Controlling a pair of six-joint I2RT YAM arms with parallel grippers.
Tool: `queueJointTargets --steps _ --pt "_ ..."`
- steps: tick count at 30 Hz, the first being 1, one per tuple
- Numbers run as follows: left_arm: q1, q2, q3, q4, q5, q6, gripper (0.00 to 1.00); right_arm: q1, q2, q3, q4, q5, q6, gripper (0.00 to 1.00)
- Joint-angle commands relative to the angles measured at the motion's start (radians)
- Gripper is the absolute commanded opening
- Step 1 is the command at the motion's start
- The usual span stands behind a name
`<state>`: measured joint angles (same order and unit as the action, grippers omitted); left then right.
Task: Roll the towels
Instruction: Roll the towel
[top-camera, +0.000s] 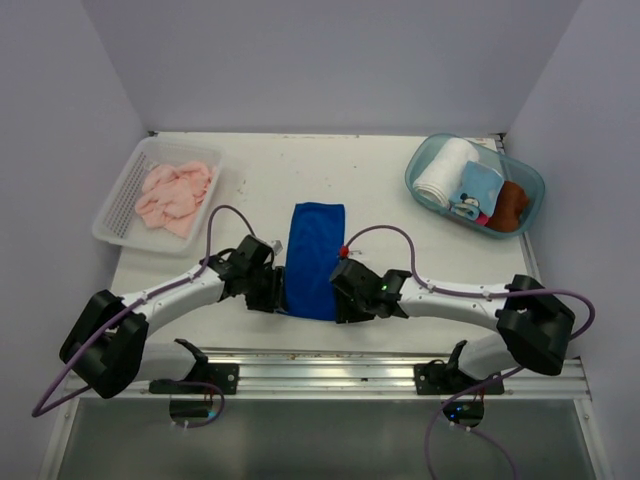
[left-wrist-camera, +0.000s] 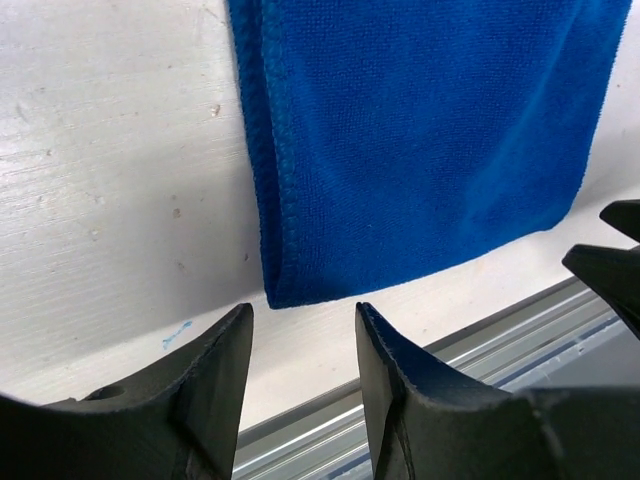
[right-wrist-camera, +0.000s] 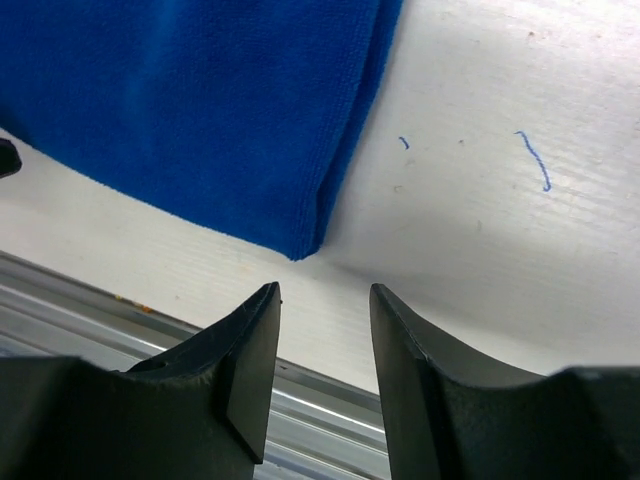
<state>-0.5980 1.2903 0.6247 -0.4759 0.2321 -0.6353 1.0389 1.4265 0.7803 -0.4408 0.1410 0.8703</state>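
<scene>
Two towels are showing outside the teal tub: one blue towel (top-camera: 314, 260) is lying flat at the centre of the tabletop (top-camera: 270, 170), and one pink towel (top-camera: 177, 195) is sitting crumpled in the single white basket (top-camera: 118, 205) at far left. The left fingers (left-wrist-camera: 235, 335) and right fingers (right-wrist-camera: 262, 320) are each standing parted and empty, just short of the blue towel's two near corners. One teal tub (top-camera: 412, 180) at far right is holding what appear to be three cloth items.
</scene>
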Motion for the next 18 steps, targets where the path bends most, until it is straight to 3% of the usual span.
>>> queueJointTargets --steps 1,13,18 --pt "-0.002 -0.006 -0.008 0.014 -0.031 0.003 0.5 0.015 0.006 0.014 0.056 0.0 -0.007 0.45" --pt "0.0 0.038 -0.043 0.06 -0.027 0.014 0.49 0.038 0.104 0.057 0.076 0.014 -0.011 0.42" --pt "-0.002 0.049 -0.071 0.114 0.009 0.0 0.42 0.047 0.127 0.066 0.083 0.026 -0.008 0.4"
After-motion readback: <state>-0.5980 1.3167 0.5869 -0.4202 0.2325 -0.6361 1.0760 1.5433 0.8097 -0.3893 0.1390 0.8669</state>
